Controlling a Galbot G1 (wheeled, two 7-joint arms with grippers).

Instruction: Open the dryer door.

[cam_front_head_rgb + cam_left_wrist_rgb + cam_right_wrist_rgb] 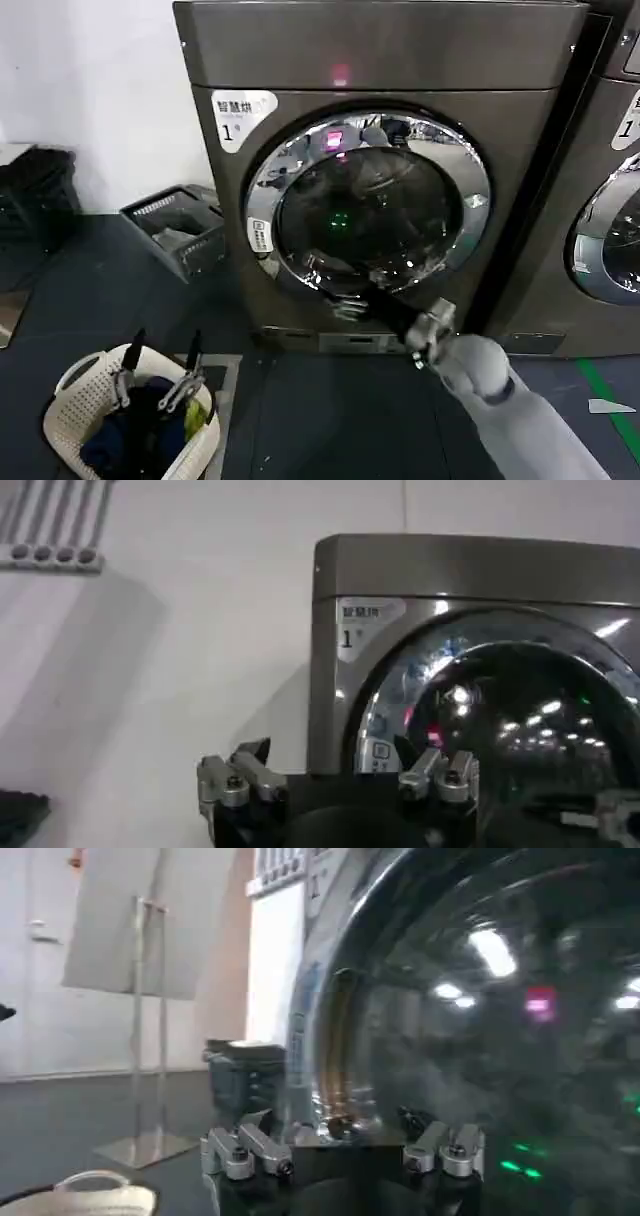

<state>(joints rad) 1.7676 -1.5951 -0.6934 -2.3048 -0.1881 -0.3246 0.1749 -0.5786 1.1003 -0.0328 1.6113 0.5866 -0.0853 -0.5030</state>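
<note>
Reaching at dryer door (380,205), right gripper (350,300) held unclenched, grasping nothing, at lower chrome ring.
Rigid, hinged, slippery chrome judged; rim edge is best hooked; left gripper (160,385) parked unclenched over basket (75,420).

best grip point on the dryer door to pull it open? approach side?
Probably the outer chrome ring of the dryer door, low on its rim, where the right end effector already reaches in from the front and below. The glass centre is smooth and domed, with nothing to grip. No handle recess or hinge side can be made out. The left end effector hangs over the laundry basket.
</note>
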